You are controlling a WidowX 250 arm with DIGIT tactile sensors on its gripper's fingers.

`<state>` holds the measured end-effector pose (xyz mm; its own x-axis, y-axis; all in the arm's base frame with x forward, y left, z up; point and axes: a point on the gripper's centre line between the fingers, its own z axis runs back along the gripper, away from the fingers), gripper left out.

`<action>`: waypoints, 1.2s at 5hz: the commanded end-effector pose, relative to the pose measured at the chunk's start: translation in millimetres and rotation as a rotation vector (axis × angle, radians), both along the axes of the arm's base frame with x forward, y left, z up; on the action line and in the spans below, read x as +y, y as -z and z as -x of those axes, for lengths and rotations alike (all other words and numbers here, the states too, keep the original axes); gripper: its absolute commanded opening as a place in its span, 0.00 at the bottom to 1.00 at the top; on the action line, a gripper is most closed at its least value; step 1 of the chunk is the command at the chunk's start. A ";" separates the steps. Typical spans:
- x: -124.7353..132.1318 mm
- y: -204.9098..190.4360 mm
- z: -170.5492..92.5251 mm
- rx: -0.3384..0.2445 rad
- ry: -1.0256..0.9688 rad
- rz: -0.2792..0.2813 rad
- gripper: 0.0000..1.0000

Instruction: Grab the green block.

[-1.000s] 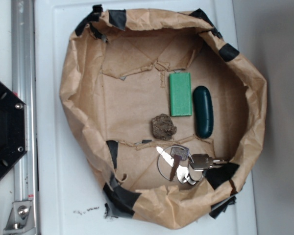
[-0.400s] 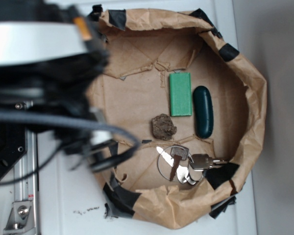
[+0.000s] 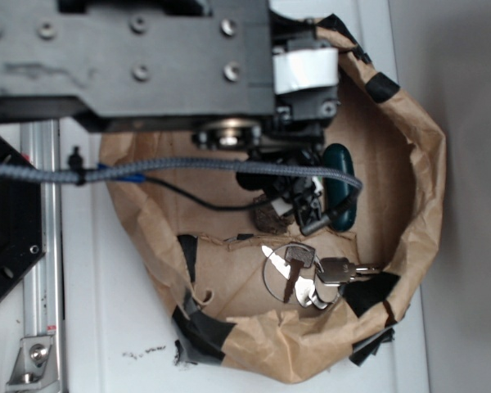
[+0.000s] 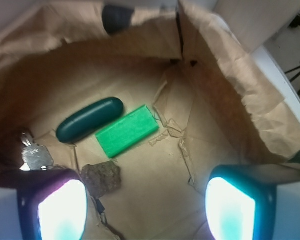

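The green block (image 4: pixel 126 131) is lying flat on the brown paper floor of the paper bowl (image 4: pixel 240 95), slanted in the wrist view, with the dark teal capsule (image 4: pixel 90 119) just beside it on its far-left side and the brown rock-like chunk (image 4: pixel 102 178) near its near-left corner. In the exterior view the arm is hiding the block entirely. The gripper (image 4: pixel 146 210) is hanging above the floor, jaws spread wide and holding nothing, the block sitting ahead of the gap and left of its middle. The risk I am seeing: with the capsule so close, a descending finger (image 4: pixel 62 210) may be landing on the capsule or chunk instead, nudging the block aside, or pinching both together. The keys (image 4: pixel 36 156) are lying further left.
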<state>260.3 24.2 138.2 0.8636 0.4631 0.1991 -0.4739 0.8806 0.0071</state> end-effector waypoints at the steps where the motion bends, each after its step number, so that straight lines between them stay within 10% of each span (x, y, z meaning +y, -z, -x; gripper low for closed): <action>1: 11.5 -15.6 -4.3 -0.052 -0.027 -0.002 1.00; 3: 17.3 63.8 -49.1 -0.164 -0.234 -0.030 1.00; 6: -6.8 105.7 -51.0 -0.053 -0.248 -0.016 1.00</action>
<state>314.6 17.9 29.5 0.7052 0.6640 0.2485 -0.6856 0.7280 0.0005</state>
